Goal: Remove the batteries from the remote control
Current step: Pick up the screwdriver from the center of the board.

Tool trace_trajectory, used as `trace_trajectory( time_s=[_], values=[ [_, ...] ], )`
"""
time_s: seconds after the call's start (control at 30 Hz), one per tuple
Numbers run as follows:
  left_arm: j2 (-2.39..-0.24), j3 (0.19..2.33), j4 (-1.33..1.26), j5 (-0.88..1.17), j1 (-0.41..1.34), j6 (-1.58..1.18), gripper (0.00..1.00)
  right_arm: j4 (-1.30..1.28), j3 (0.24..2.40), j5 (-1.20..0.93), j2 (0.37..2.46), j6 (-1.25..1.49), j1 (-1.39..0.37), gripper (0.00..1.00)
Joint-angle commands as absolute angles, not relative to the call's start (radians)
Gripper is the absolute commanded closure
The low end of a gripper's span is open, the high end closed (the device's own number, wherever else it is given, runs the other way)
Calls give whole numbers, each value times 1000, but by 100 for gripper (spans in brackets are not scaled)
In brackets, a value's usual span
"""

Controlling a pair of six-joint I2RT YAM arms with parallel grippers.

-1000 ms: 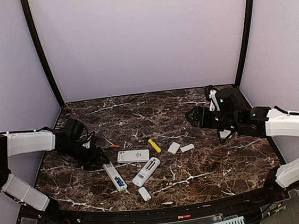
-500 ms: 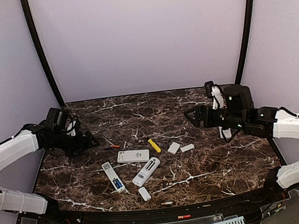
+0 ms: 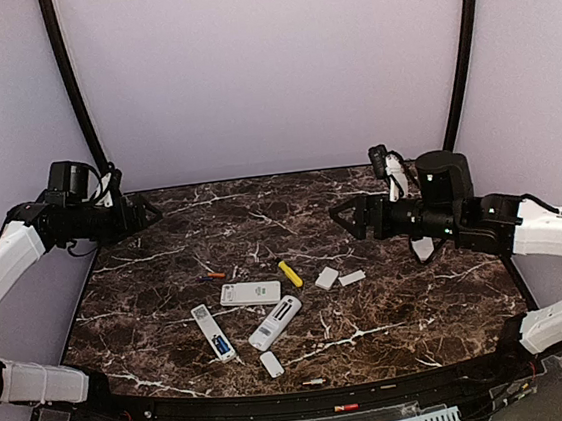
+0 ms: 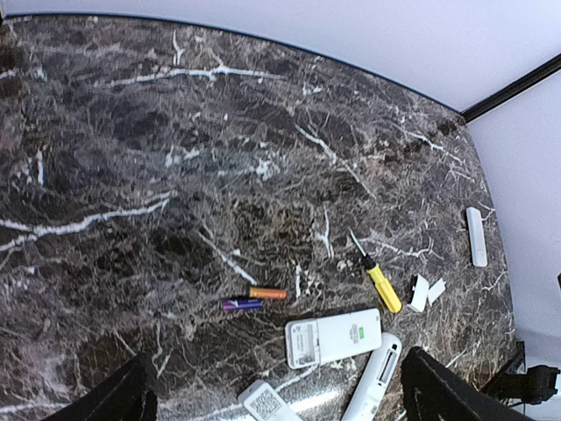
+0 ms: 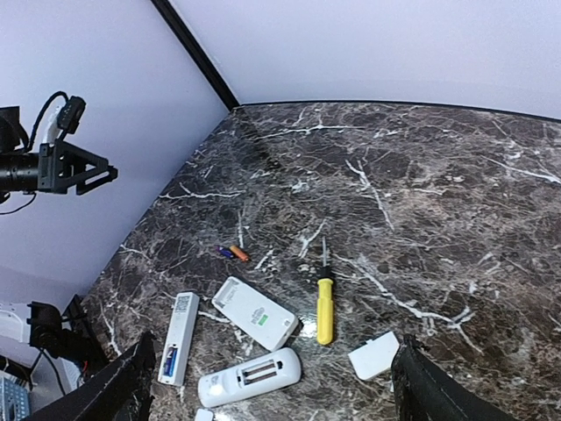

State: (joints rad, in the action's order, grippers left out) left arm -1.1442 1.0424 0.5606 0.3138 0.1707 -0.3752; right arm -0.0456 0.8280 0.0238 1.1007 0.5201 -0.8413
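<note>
An orange battery (image 4: 266, 294) and a purple battery (image 4: 241, 304) lie loose on the marble, left of a wide white remote (image 4: 334, 337); they also show in the top view (image 3: 214, 276). A slim remote (image 5: 180, 338) holds a blue battery (image 5: 171, 360) in its open bay. A rounded remote (image 5: 250, 375) lies with its bay open and empty. My left gripper (image 3: 146, 213) hangs open high over the far left of the table. My right gripper (image 3: 347, 214) hangs open above the right middle. Both are empty.
A yellow-handled screwdriver (image 3: 290, 273) lies right of the remotes. White covers (image 3: 326, 278) lie beside it, and another cover (image 3: 271, 363) lies near the front edge. A further white remote (image 4: 476, 236) lies at the right.
My left gripper has risen off the slim remote and swung back to the far left corner. My right gripper has lifted and shifted a little left. The slim remote lies free.
</note>
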Motion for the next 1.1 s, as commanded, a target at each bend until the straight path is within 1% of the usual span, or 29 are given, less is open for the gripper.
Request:
trace_trajectory(
  time_s=[0.0,0.1,0.23,0.37,0.5,0.6,0.73,0.9,1.07],
  values=[
    [-1137,1073,487,323,157,-314,4,-25,916,54,1155,549,-916,9],
    [-1129,1039,448,327,155,-330,4,-34,967,86,1217,567,-961,9],
    [-1084,962,392,346,156,-422,6,-27,1035,93,1314,589,-994,9],
    [-1005,803,275,329,156,-511,6,-5,1084,80,1400,590,-1007,9],
    [-1012,730,222,345,156,-553,8,-21,1158,79,1485,560,-1007,9],
    [-1024,715,235,350,157,-560,9,-74,1218,89,1550,544,-1007,9],
    [-1009,709,263,344,156,-558,9,-73,1270,71,1623,507,-1006,9],
    [-1011,789,347,378,155,-505,9,-124,1379,54,1711,441,-1001,8],
    [-1046,827,382,373,155,-500,7,-109,1417,21,1770,392,-987,7]
  ],
)
